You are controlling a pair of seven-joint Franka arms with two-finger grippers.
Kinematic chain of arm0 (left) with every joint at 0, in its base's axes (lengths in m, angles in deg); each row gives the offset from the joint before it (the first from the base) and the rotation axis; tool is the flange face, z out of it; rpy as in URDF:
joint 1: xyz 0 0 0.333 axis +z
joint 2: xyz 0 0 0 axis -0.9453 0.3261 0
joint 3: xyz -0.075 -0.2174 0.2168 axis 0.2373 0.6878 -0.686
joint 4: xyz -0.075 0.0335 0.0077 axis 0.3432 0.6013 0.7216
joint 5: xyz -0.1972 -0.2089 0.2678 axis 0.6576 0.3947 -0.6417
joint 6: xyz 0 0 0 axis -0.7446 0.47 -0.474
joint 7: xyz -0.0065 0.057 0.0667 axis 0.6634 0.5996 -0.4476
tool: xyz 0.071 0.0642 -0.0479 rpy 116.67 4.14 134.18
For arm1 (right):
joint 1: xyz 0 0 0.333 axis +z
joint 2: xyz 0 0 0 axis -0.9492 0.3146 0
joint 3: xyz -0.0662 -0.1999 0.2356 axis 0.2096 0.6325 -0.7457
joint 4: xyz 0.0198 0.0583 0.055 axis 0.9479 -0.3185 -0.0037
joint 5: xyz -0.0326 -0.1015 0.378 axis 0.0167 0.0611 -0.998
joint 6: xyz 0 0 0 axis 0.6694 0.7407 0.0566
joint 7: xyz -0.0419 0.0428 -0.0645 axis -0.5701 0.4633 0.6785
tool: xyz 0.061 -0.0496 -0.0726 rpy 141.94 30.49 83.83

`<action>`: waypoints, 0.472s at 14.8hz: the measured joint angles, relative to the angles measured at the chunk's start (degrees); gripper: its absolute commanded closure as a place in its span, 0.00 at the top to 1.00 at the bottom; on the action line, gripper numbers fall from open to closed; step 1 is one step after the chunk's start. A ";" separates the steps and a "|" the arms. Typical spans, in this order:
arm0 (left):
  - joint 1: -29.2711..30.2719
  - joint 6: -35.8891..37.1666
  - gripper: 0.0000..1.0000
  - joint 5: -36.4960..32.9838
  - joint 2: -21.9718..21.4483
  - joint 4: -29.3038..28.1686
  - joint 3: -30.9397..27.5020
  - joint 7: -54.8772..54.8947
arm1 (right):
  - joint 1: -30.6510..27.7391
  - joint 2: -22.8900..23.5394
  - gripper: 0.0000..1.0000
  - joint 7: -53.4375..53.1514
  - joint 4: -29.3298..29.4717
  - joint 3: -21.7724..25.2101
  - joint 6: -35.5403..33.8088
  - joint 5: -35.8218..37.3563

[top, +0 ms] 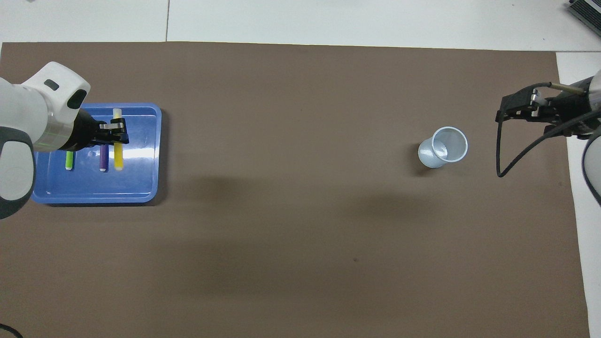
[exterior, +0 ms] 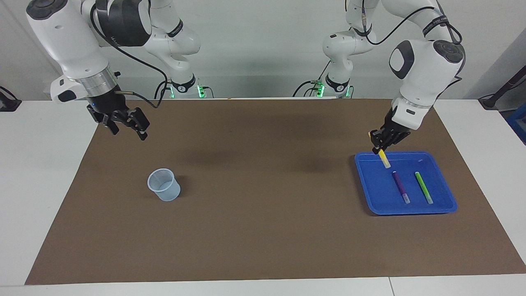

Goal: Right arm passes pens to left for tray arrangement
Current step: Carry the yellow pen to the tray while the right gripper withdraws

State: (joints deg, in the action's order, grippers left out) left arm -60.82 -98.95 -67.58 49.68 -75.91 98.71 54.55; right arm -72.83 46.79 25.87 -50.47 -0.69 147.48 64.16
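The blue tray [exterior: 411, 211] [top: 94, 197] lies toward the left arm's end of the table. In it lie a purple pen [exterior: 400, 186] [top: 103, 162] and a green pen [exterior: 423, 187] [top: 69, 160], side by side. My left gripper [exterior: 380, 145] [top: 117, 136] hangs over the tray. It is shut on the yellow pen [exterior: 384, 159] [top: 118, 152], which slants down beside the purple pen. I cannot tell if its tip touches the tray. My right gripper [exterior: 128, 131] [top: 508, 109] waits open and empty in the air over the mat's edge at its own end.
A small translucent pale-blue cup [exterior: 163, 185] [top: 443, 148] stands upright on the brown mat [exterior: 263, 230] toward the right arm's end. White table [exterior: 45, 172] borders the mat.
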 measured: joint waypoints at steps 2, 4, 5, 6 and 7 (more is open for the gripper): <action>0.59 -1.54 0.00 -1.75 1.72 -0.05 0.03 4.34 | -0.32 -0.03 1.00 0.77 -0.16 0.01 -0.64 0.01; 1.06 -3.98 0.00 -2.56 4.06 -0.12 0.04 6.09 | -0.37 -0.21 1.00 1.96 -0.83 0.00 -0.92 0.05; 1.50 -5.24 0.00 -2.78 5.40 -0.21 0.04 7.60 | -0.45 -0.39 1.00 4.19 -1.27 -0.01 -1.01 0.05; 1.90 -6.66 0.00 -3.33 6.89 -0.34 0.02 9.05 | -0.53 -0.62 1.00 6.66 -1.78 -0.01 -1.39 0.05; 2.21 -8.33 0.00 -4.75 8.55 -0.48 0.04 9.85 | -0.57 -0.88 1.00 8.91 -2.19 -0.02 -2.24 0.05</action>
State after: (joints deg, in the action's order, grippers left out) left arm -58.61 -107.29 -72.34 58.24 -76.39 98.74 64.41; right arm -73.40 45.91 34.78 -52.66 -0.71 145.24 64.21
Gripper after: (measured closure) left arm 0.828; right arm 0.000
